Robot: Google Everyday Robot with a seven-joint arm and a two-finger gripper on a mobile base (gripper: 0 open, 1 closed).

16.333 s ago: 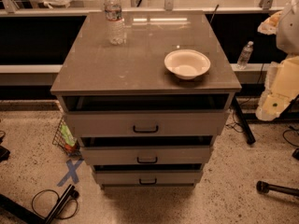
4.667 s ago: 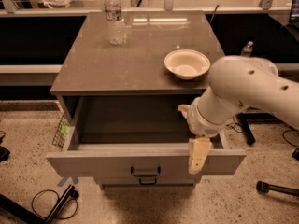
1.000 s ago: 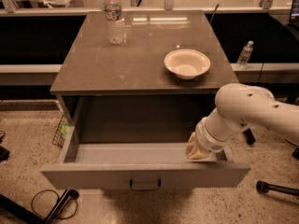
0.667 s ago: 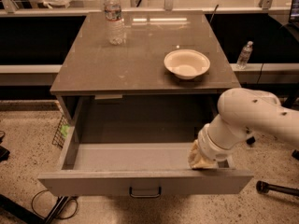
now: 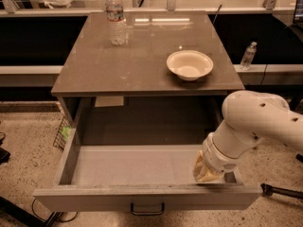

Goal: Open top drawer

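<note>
1. Nearest the camera is the front panel of the top drawer (image 5: 94, 200), with its small black handle (image 5: 147, 208) centred low on it. The drawer stands far out from under the worktop (image 5: 142, 60), and its pale floor is mostly bare and mostly in view.

2. Just behind that panel, at the right front corner inside the drawer, is the pincer (image 5: 207, 170) on the end of the white arm (image 5: 255, 122). It sits against or very near the inner face of the front wall. Whether it is clenched or released cannot be told from here, and it is nowhere near the handle.

3. The opening looks all but done. Any remaining travel should be drawn straight along the runners and slowly, because a load placed this far right of centre could skew the drawer and jam it. It would be best to stop short of the end of the runners.

4. To leave cleanly, the pincer should lift straight up until it is clear of the front wall, then swing away, so the drawer is not dragged or nudged shut.

5. Farther back on the worktop, a white bowl (image 5: 189, 64) sits to the right. A water bottle (image 5: 116, 17) stands at the far left. Both are well apart from the arm.
</note>
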